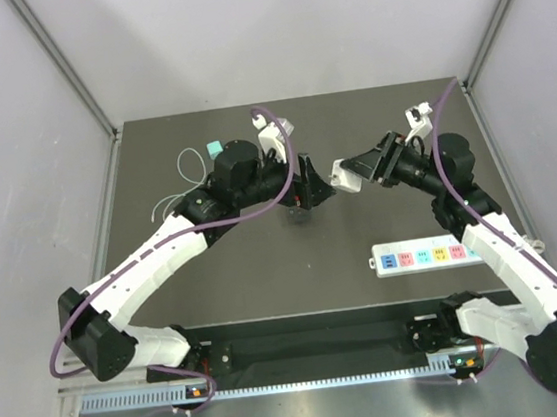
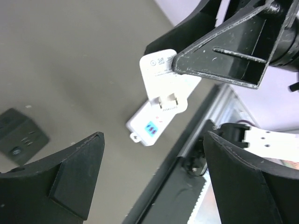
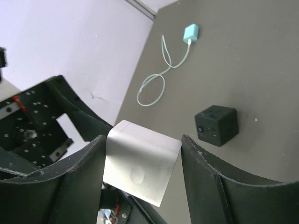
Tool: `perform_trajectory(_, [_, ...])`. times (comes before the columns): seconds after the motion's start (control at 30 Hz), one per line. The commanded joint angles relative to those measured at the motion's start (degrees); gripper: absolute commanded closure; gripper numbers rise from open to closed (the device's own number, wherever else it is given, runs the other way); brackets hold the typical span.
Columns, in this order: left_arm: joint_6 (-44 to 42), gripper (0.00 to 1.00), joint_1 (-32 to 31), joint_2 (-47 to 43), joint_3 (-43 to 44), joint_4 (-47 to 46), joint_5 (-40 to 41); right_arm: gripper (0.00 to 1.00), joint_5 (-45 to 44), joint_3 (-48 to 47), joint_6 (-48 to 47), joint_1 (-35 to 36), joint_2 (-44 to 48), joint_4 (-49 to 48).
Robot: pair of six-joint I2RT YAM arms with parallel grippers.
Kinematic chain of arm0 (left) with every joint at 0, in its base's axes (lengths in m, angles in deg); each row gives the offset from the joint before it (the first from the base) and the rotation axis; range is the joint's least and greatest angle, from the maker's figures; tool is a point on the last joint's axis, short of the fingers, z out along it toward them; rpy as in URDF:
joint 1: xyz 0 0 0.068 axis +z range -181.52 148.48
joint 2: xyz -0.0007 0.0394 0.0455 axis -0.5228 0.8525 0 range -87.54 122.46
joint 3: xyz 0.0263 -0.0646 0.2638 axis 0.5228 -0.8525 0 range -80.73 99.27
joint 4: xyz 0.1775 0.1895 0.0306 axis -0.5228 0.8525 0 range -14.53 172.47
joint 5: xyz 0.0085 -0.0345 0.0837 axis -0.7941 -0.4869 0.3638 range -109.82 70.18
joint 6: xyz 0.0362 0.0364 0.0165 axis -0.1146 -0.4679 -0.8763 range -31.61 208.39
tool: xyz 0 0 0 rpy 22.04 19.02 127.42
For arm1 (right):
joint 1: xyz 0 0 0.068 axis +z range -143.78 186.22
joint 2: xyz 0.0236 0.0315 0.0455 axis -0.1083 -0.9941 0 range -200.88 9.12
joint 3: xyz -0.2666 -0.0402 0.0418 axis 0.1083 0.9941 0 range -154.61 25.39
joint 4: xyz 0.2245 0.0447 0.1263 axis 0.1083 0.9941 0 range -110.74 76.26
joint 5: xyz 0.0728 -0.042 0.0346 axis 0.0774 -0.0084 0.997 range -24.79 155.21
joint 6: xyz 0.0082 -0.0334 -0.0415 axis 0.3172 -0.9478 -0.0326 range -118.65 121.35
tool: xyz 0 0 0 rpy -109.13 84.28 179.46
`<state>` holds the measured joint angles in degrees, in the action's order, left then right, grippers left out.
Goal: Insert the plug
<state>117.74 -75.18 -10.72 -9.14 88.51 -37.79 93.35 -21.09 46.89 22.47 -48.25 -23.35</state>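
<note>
My right gripper (image 1: 355, 172) is shut on a white plug (image 1: 341, 174) and holds it in the air above the middle of the table. In the right wrist view the plug (image 3: 140, 163) sits tilted between my two fingers. In the left wrist view the plug (image 2: 163, 74) shows its two prongs, pointing down and toward that camera. The white power strip (image 1: 427, 253) with coloured sockets lies at the right front, and it shows in the left wrist view (image 2: 147, 127) too. My left gripper (image 1: 315, 189) is open and empty, just left of the plug.
A black cube socket (image 3: 216, 125) sits on the table under my left gripper, seen also in the left wrist view (image 2: 21, 135). A teal charger (image 1: 215, 148) with a white cable (image 1: 188, 163) lies at the back left. Grey walls enclose the table.
</note>
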Motion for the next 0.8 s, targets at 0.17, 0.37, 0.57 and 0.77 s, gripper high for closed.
perform_trajectory(0.17, [4.14,0.11,-1.34,1.05,1.18,-9.26,-6.37,0.55,-4.67,5.42,7.45,4.05,5.77,-5.47])
perform_trajectory(0.37, [3.00,0.15,-1.60,1.06,-0.92,-8.91,-4.00,0.55,-7.75,5.61,7.63,5.98,6.03,-4.77])
perform_trajectory(0.57, [3.09,0.15,-1.87,1.32,-2.77,-9.08,-2.59,0.55,-10.21,4.91,7.99,8.09,6.39,-3.37])
perform_trajectory(0.77, [3.97,0.23,-2.48,2.55,-3.13,-9.96,-2.85,0.56,-13.11,3.77,8.34,10.20,6.65,-2.66])
